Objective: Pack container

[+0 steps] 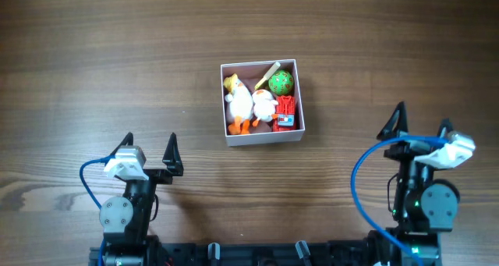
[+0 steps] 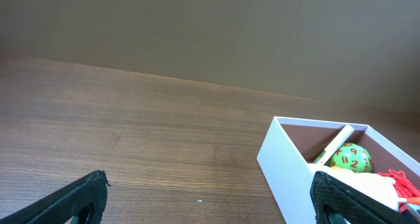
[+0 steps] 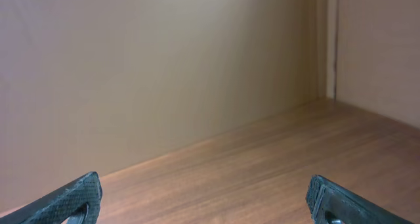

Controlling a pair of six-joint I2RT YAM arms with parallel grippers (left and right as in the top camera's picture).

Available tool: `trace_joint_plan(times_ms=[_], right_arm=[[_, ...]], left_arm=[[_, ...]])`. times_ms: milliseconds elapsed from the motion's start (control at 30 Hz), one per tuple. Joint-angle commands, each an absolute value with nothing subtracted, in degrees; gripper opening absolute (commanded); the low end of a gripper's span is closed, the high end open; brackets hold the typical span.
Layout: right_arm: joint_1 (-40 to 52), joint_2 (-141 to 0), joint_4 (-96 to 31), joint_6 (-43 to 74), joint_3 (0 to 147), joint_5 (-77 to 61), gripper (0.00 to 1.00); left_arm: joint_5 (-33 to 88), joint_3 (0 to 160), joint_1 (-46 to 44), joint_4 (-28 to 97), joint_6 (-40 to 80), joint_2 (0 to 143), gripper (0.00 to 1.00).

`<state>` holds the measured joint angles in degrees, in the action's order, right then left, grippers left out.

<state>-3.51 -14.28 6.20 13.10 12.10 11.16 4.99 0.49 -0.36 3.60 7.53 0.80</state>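
The container (image 1: 263,140), a square white-walled box with a dusty-pink inside, sits near the table's middle. It holds two white plush ducks (image 1: 242,104), a green ball with red marks (image 1: 281,83), a red toy (image 1: 286,111) and a pale stick (image 1: 269,73). In the left wrist view the container (image 2: 282,161) is at the right with the green ball (image 2: 352,158) inside. My left gripper (image 1: 150,147) is open and empty, near the front left. My right gripper (image 1: 423,124) is open and empty, near the front right, facing away from the container.
The brown wooden table (image 1: 109,71) spreads all around the container. A beige wall (image 3: 164,66) stands behind the table in the right wrist view.
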Motion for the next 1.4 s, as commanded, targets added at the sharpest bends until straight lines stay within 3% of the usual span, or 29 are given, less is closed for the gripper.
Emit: trace_joint_plan(times_ms=[0, 400, 767, 1000, 1367], right_arm=[[-4.8, -10.2, 6.7, 7.7, 9.6, 4.0, 1.00], [-5.0, 0.0, 6.5, 4.1, 5.1, -0.1, 1.00], [-4.9, -0.2, 7.7, 4.6, 0.9, -8.6, 1.00], [-4.9, -0.2, 0.4, 5.3, 0.3, -10.0, 1.00], [-4.9, -0.2, 0.8, 6.2, 0.3, -9.5, 1.00]], left_arm=[[4.9, 0.3, 0.1, 4.0, 6.4, 0.3, 1.00], [4.9, 0.3, 0.1, 4.0, 6.4, 0.3, 1.00], [4.9, 0.3, 0.1, 4.0, 6.4, 0.3, 1.00], [4.9, 0.3, 0.1, 4.0, 6.4, 0.3, 1.00], [4.9, 0.3, 0.1, 4.0, 6.4, 0.3, 1.00]])
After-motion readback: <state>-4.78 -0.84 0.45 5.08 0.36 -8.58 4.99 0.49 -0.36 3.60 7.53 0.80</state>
